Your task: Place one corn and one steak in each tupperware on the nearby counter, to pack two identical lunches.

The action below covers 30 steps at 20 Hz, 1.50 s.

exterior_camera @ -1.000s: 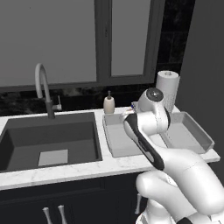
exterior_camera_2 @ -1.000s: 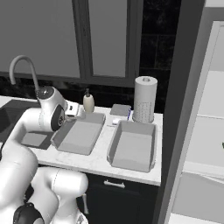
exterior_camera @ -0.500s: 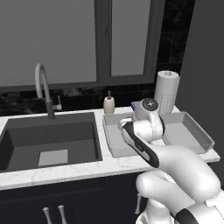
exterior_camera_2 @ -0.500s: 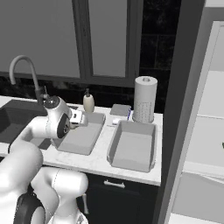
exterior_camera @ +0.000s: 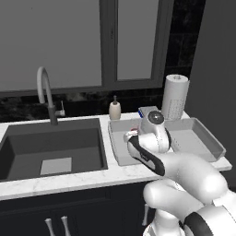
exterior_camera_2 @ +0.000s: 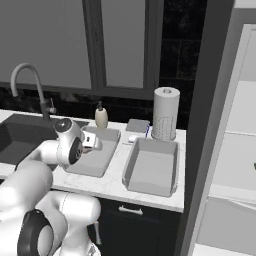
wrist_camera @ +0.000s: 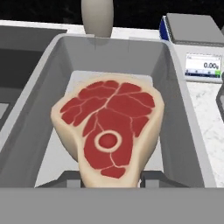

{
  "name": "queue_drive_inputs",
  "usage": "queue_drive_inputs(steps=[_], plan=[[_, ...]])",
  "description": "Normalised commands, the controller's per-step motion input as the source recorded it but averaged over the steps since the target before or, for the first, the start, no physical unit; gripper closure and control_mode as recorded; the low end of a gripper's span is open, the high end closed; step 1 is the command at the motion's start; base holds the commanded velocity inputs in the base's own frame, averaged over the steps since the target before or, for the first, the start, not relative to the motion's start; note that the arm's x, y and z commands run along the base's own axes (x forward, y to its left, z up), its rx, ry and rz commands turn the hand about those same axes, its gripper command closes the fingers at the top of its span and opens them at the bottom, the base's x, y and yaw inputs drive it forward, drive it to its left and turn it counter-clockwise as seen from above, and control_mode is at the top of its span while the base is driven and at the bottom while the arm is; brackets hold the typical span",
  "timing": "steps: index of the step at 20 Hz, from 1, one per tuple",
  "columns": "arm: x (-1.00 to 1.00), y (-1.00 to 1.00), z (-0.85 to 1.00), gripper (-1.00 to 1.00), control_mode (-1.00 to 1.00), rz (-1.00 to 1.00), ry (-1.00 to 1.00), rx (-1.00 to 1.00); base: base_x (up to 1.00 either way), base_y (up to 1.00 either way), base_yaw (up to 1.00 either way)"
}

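A raw red steak [wrist_camera: 109, 131] with a pale fat rim hangs between my fingertips, and my gripper [wrist_camera: 111, 177] is shut on its lower edge. It is held above the bare floor of the left tupperware [wrist_camera: 179, 131], a light-grey tub. From the base views my gripper [exterior_camera_2: 92, 141] sits over the near half of that left tupperware [exterior_camera_2: 95, 165], on the white counter [exterior_camera: 69, 177]. The right tupperware [exterior_camera_2: 150, 170] stands beside it, with nothing inside. The corn is out of view.
A beige soap bottle [wrist_camera: 97, 17] stands behind the left tub and a small kitchen scale [wrist_camera: 197, 43] behind the gap between the tubs. A paper towel roll [exterior_camera: 175, 97] rises at the back right. The dark sink [exterior_camera: 50, 147] with its faucet [exterior_camera: 44, 92] lies to the left.
My hand with the steak has swung a little further out over the left tupperware and dropped slightly. The tubs have not moved.
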Motion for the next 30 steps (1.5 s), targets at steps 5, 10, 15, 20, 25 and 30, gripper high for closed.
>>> queue_drive_inputs(steps=[5, 10, 15, 20, 25, 30], plan=[[0.37, 0.0, -0.3, 1.0, -1.0, 0.0, 0.0, 0.0, 0.0, 0.0, 0.0], [0.3, 0.0, -0.07, -1.0, -1.0, 0.0, 0.0, 0.0, 0.0, 0.0, 0.0], [0.14, 0.0, 0.02, -1.0, -1.0, 0.0, -0.01, 0.0, 0.0, 0.0, 0.0], [0.03, 0.0, 0.28, -1.0, -1.0, 0.0, -0.01, 0.0, 0.0, 0.0, 0.0], [-0.4, 0.0, 0.9, -1.0, -1.0, 0.01, -0.11, 0.0, 0.0, 0.0, 0.0], [-0.85, 0.0, 0.6, -1.0, -1.0, 0.02, -0.07, 0.0, 0.0, 0.0, 0.0]])
